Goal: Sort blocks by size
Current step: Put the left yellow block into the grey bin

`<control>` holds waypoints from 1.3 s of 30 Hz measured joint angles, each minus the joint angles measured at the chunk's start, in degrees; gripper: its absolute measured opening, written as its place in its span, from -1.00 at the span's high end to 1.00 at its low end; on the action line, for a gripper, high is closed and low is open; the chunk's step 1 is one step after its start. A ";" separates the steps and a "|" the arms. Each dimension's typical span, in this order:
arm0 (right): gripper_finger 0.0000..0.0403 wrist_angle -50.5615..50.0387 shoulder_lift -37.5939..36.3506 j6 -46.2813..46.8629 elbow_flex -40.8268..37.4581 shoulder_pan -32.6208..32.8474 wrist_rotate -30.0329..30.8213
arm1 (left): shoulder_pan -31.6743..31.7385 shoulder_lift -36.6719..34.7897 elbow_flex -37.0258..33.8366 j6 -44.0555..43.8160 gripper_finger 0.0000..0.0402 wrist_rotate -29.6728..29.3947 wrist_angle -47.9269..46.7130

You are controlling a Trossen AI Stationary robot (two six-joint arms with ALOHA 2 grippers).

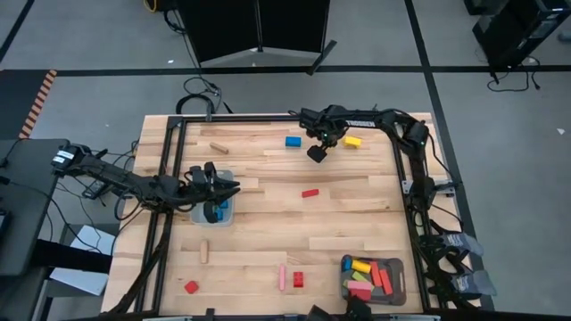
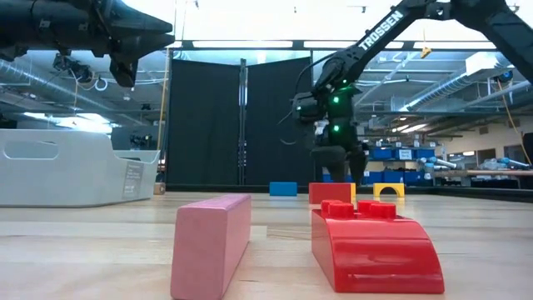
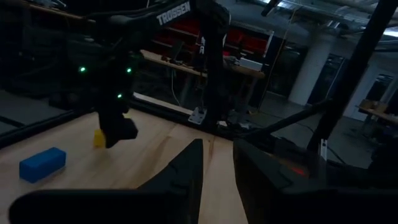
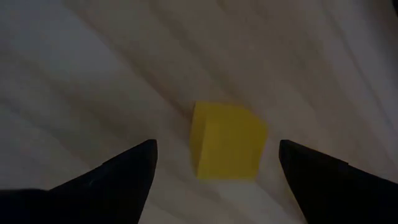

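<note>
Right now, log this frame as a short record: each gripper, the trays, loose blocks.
right gripper: open, above a yellow block at the table's far side, not touching
left gripper: over the left tray, nothing seen held
right tray: holds red, yellow, green and pink blocks
loose blocks: blue block, small red block, pink bar, others scattered on the table

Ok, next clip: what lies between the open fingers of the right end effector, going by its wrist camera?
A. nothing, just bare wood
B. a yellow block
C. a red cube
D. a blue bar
B: the right wrist view shows a yellow block on the table, centred between the right end effector's two spread dark fingers, not yet gripped.
</note>
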 joint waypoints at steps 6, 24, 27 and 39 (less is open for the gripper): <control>-0.72 -1.39 3.89 0.46 4.35 0.06 1.24 | 0.01 0.00 0.00 -0.01 0.52 0.00 -0.08; 0.22 -3.61 4.01 -0.03 5.36 0.77 0.88 | 0.02 0.00 0.00 0.20 0.52 0.00 -0.44; 0.27 -3.66 3.98 -0.70 5.39 1.00 0.89 | 0.01 0.00 0.00 0.22 0.52 0.00 -0.44; 0.27 8.65 -7.68 -0.42 5.28 12.06 2.91 | 0.00 -1.94 0.00 0.64 0.52 0.00 1.46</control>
